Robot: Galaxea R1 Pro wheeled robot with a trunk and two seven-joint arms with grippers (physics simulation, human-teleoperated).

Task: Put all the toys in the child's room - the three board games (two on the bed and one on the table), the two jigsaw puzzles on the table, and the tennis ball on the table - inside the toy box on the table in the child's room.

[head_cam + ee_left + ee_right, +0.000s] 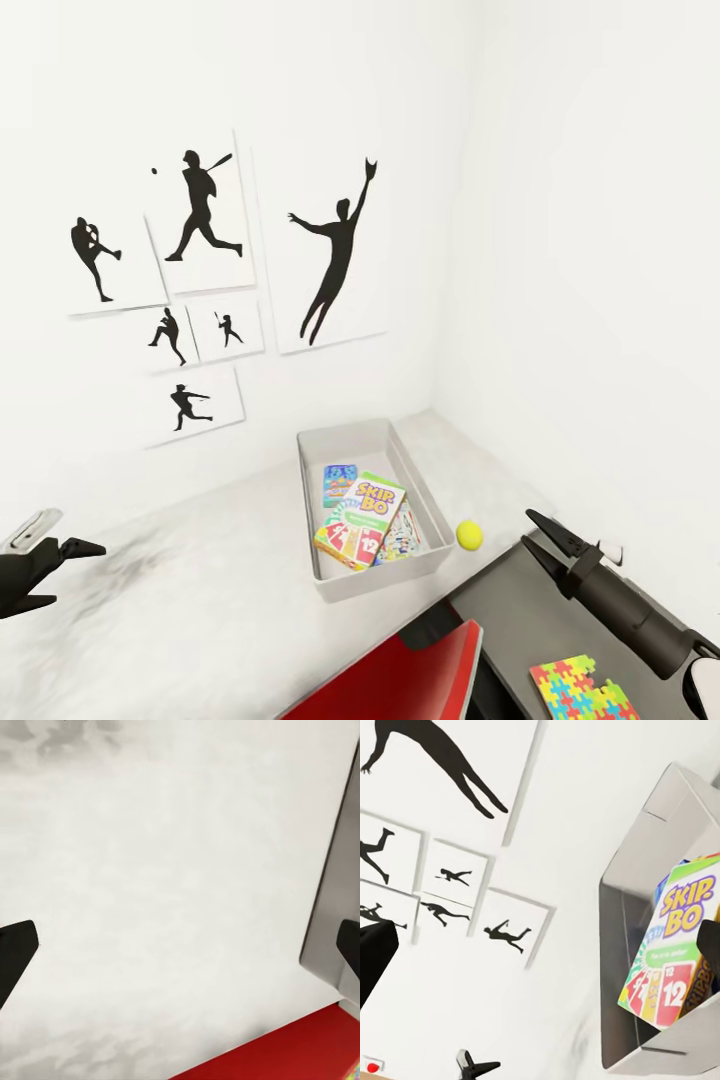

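The light grey toy box (375,582) stands on the white table (200,600) near the corner. Three board games lie in it: the yellow-green-orange one (362,520) on top, a blue one (340,483) behind, a white-green one (408,535) beside. The tennis ball (469,536) rests on the table just right of the box. A multicoloured jigsaw puzzle (578,690) lies on the lower dark grey unit. My right gripper (530,528) hovers open right of the ball and faces the box (634,907) and the top game (675,945). My left gripper (70,575) hangs open over bare tabletop at far left.
A red chair (420,670) is tucked against the table's front edge below the box. White walls close the corner, the left one hung with black baseball silhouettes (335,250). In the left wrist view the box wall (330,870) and red chair (285,1050) border bare tabletop.
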